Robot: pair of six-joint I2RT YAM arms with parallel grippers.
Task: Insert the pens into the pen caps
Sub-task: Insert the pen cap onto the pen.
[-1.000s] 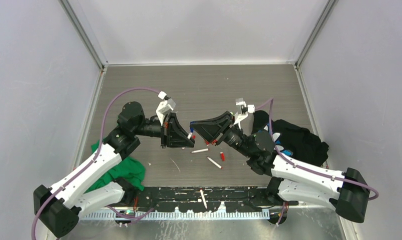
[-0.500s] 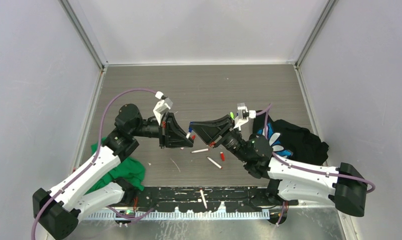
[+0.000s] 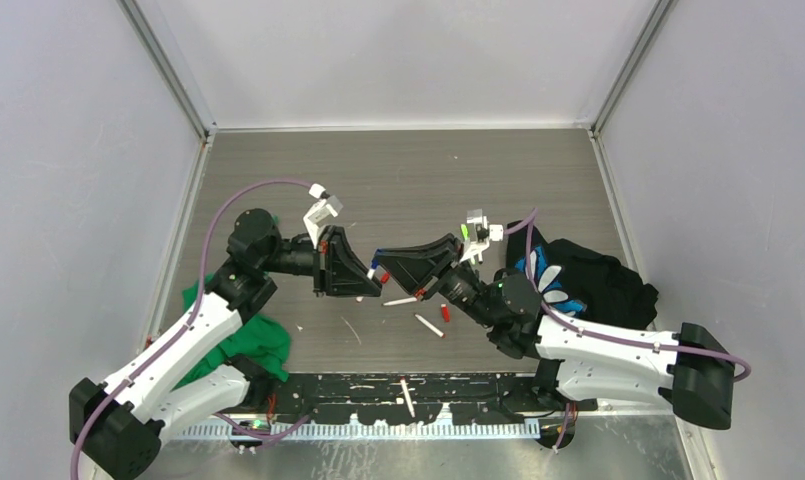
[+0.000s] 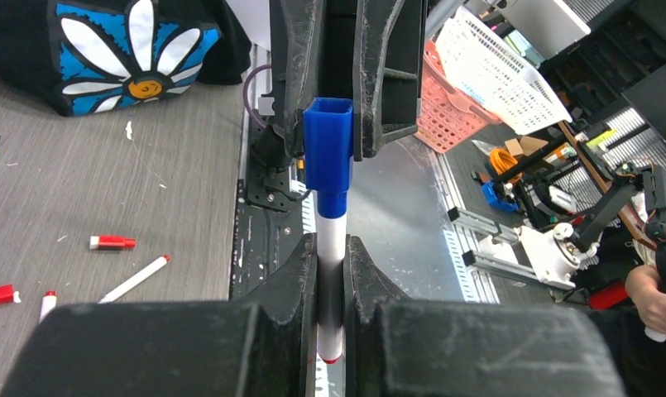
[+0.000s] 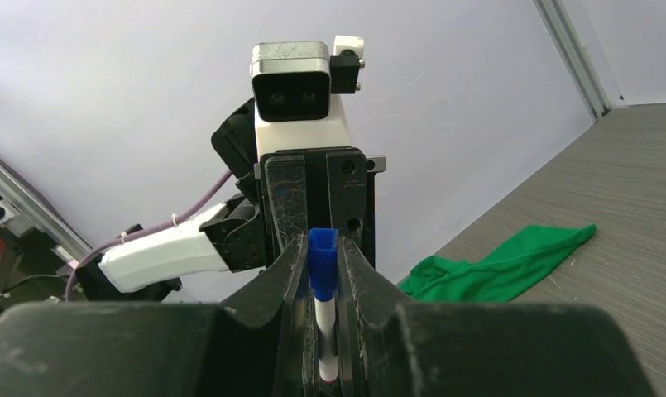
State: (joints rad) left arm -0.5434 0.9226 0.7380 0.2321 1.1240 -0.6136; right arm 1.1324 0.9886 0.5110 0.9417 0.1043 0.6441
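We are at the capping step. Our left fingers (image 4: 300,281) clench a white pen (image 4: 331,240) and our right fingers (image 4: 383,74) clench the blue cap (image 4: 328,149), already over its tip, above the worktop (image 3: 398,180). Next we press them together, kept in line. Below lie loose pens (image 3: 429,325) and a red cap (image 3: 445,313); we judge nothing blocks.

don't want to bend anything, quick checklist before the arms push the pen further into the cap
1. Left gripper shut on the pen: ok, clamped on the white barrel.
2. Right gripper shut on the blue cap: ok.
3. Pen in line with the cap: ok, straight in the left wrist view.
4. Pen tip inside the cap mouth: ok.
5. Cap pushed fully home: cannot tell.
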